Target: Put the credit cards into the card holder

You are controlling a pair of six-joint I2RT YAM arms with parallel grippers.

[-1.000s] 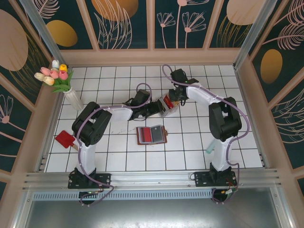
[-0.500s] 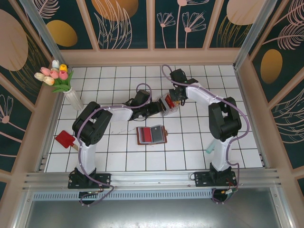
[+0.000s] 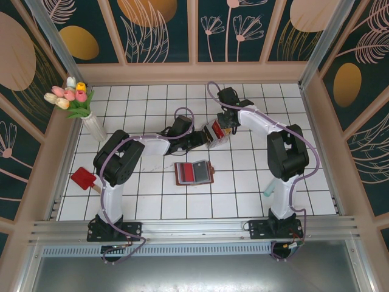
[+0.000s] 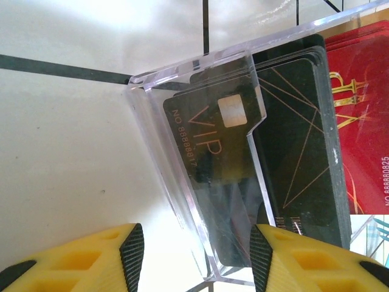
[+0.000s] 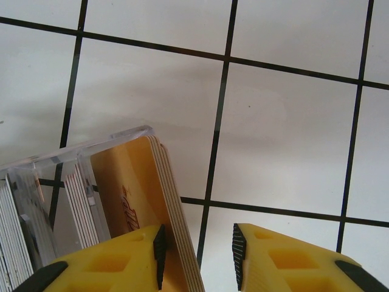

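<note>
Cards (image 3: 213, 131) stand in the clear tray (image 4: 159, 115), the black stack (image 4: 243, 152) just ahead of my half-open, empty left tool (image 4: 194, 252), the tan-orange stack (image 5: 130, 194) beside my narrower, empty right tool (image 5: 197, 249), while the card holder (image 3: 194, 173) lies open on the tabletop (image 3: 243, 194) nearer me.

Left wrist view: red plastic card stack (image 4: 361, 97) cut off at right edge. Right wrist view: tan-orange plastic card stack (image 5: 124, 182) cut off at bottom edge.
</note>
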